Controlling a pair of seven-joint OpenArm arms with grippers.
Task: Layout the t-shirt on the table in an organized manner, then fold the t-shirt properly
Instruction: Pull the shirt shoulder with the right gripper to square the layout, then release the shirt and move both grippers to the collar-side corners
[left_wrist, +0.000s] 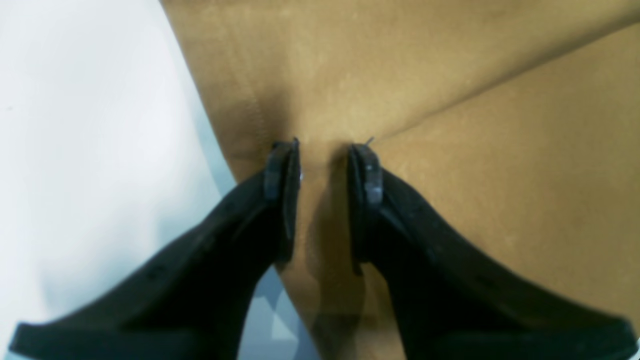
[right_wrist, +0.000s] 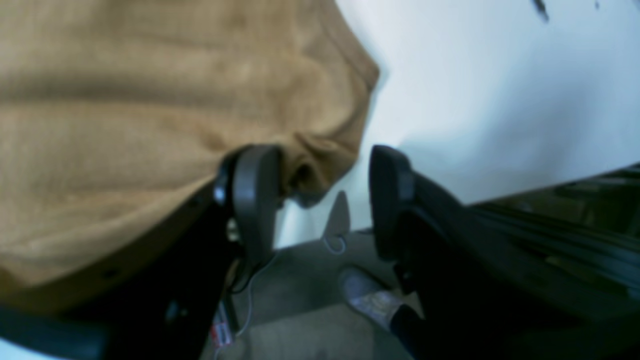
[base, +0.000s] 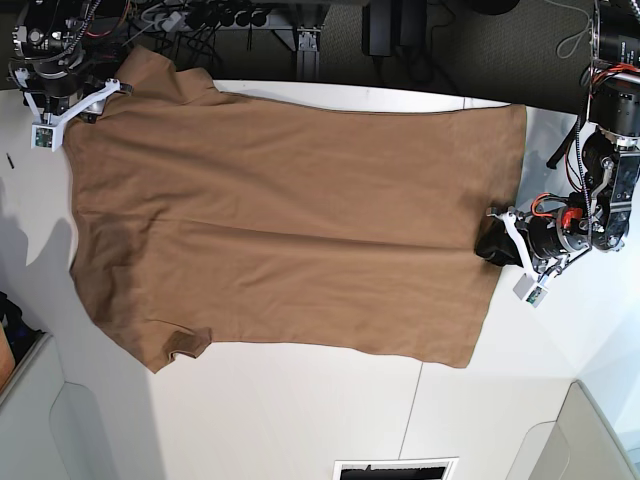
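The t-shirt (base: 290, 220) lies spread flat on the table (base: 300, 410).

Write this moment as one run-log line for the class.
stage: layout | t-shirt: spread flat on table | left gripper: pinching hem | right gripper: open at sleeve corner | folds: none

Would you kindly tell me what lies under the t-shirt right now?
The white table shows around the spread t-shirt; the surface beneath the cloth is covered, so anything there cannot be seen.
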